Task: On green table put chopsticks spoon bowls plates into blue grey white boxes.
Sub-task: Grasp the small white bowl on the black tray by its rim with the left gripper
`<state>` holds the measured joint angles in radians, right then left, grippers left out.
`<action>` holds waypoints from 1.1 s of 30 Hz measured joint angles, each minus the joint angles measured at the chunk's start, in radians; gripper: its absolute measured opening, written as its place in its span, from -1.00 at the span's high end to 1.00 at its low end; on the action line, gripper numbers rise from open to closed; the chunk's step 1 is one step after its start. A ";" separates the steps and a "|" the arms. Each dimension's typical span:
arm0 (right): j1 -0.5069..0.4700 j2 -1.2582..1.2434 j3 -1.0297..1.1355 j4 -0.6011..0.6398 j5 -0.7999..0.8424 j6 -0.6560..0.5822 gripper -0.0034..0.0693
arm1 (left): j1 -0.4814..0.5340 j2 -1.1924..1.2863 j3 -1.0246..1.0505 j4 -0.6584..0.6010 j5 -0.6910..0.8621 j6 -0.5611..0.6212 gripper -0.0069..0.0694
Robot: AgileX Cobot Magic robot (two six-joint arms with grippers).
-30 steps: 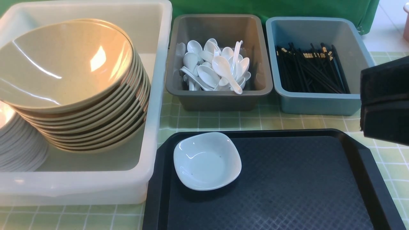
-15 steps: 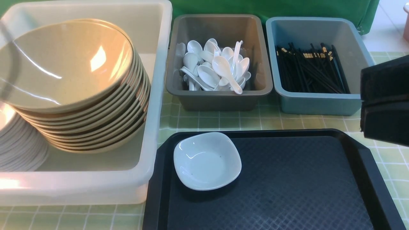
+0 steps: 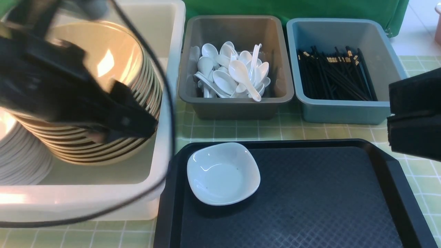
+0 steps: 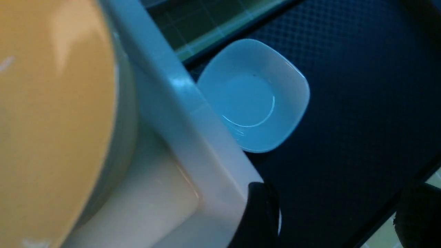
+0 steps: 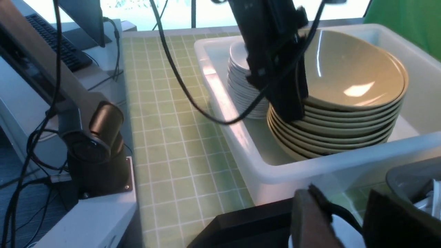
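One small white plate (image 3: 223, 174) (image 4: 253, 94) lies at the far-left corner of the black tray (image 3: 310, 199). My left gripper (image 3: 137, 125) (image 4: 336, 213) hangs blurred over the white box (image 3: 174, 41), in front of the stacked tan bowls (image 3: 117, 55), open and empty, up-left of the plate. My right gripper (image 3: 391, 112) (image 5: 344, 206) waits at the right edge above the tray's far-right corner, open with nothing in it. Spoons (image 3: 234, 72) fill the grey box (image 3: 237, 103). Chopsticks (image 3: 334, 75) lie in the blue box (image 3: 344, 112).
A stack of white plates (image 3: 17, 158) (image 5: 241, 86) stands beside the bowls (image 5: 351, 75) inside the white box. The left arm's cable (image 3: 168, 113) loops over that box's right rim. The green table (image 3: 241, 129) shows between boxes and tray.
My left arm has swung into the front view from the left, over the bowls and toward the tray, its jaws narrowing. The right gripper has barely moved.
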<state>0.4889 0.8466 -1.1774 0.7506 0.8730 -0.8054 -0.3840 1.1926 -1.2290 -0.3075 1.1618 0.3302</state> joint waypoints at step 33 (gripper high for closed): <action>0.000 0.001 0.000 -0.108 0.123 0.099 0.26 | -0.243 0.624 -0.567 0.294 0.081 -0.052 -0.74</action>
<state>0.4889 0.8477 -1.1774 0.6421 0.9965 -0.7061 -0.6273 1.8163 -1.7963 -0.0135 1.2424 0.2785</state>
